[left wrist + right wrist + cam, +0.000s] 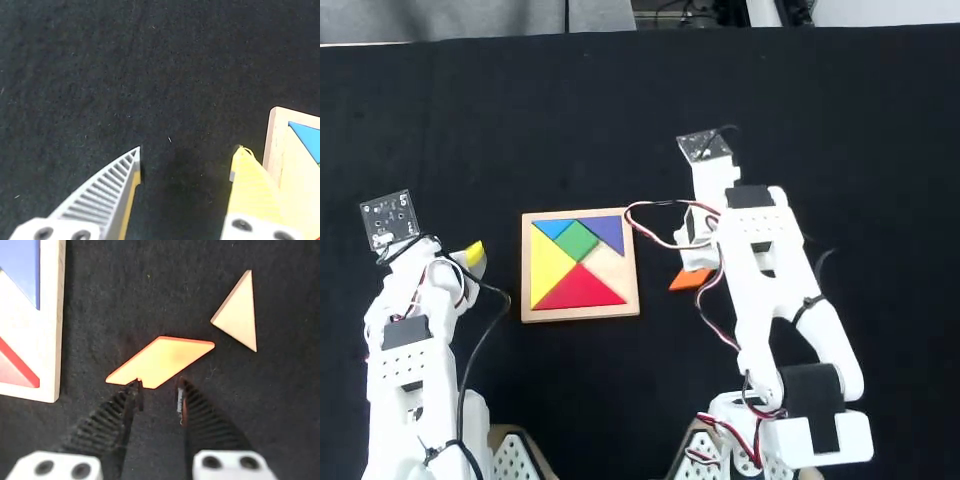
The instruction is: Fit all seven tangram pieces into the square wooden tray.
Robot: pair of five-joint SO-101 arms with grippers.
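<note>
The square wooden tray point(580, 314) lies mid-table holding blue, green, violet, yellow and red pieces; a bare patch remains along its right side. An orange parallelogram point(161, 361) lies flat on the black cloth just right of the tray point(51, 320), also seen as the orange piece point(690, 279) under the right arm. A pale wooden triangle point(239, 314) lies beyond it. My right gripper point(158, 392) is open, its tips at the parallelogram's near edge. My left gripper point(189, 155) is open over bare cloth, beside the tray's corner point(276, 140).
Black cloth covers the table, with wide room behind the tray and to either side. Both arm bases stand at the front edge. Loose red and white cables point(655, 225) hang off the right arm near the tray's right edge.
</note>
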